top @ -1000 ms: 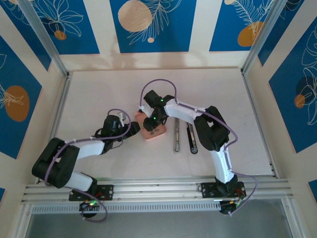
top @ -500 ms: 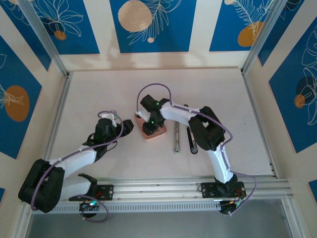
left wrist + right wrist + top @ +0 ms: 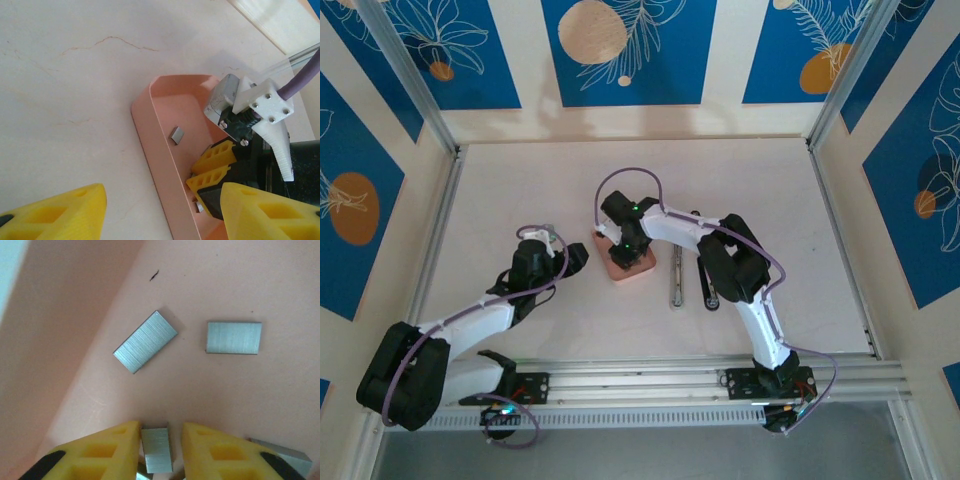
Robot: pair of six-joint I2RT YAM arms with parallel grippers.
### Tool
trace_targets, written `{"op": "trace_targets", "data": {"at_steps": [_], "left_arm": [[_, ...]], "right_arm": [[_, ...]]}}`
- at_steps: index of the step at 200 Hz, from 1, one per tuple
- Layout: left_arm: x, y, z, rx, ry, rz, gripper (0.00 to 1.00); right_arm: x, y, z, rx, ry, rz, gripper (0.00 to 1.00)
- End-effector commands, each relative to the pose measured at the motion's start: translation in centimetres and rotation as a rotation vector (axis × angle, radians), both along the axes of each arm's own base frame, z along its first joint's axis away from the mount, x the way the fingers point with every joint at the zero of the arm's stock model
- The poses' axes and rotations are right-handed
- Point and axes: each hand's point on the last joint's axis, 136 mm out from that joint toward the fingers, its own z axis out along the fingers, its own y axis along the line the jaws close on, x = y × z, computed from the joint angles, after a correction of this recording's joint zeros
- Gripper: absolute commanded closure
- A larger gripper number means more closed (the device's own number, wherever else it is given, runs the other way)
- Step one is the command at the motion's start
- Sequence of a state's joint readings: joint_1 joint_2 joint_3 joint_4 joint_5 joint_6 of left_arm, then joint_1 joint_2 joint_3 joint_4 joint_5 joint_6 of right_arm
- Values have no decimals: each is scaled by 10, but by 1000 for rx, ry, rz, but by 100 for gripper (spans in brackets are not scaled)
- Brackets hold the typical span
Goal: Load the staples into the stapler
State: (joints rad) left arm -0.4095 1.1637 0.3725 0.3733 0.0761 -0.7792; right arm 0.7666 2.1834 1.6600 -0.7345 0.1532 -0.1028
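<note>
Near the middle of the table, a pink tray with the staples loose on its floor as short grey strips. Reaching down into that tray from the far side, the right tool. Is closing on one strip between its two yellow pads, one pad at each long side. Beyond the pads, two more strips lying flat and apart from each other, one slanted, one nearly square to the view. At the lower right of the wrist view, a further strip partly behind a pad.

Just left of the tray, the left tool. Hovers with pads spread wide and nothing held between them. Looks down on the tray's left wall and on one strip inside.

Right of the tray and well apart from the staples, the stapler. Lies opened flat on the table, silver arm on the left, black arm just beside it on the right, both running near to far, the far part overlapped by the right arm.
</note>
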Motion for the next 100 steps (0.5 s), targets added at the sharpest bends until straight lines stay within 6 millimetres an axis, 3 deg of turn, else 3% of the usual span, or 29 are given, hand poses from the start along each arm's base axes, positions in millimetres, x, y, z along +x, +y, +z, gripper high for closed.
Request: {"op": "trace_targets", "data": {"at_steps": [1,100], "left_arm": [[-1,6,-2,23,-2,9,38],[-3,6,6,46,-28,-16,38]], "right_arm": [[-4,0,-7,-3,43,-21,79],[16,4,66,197,-64,-224,84]]}}
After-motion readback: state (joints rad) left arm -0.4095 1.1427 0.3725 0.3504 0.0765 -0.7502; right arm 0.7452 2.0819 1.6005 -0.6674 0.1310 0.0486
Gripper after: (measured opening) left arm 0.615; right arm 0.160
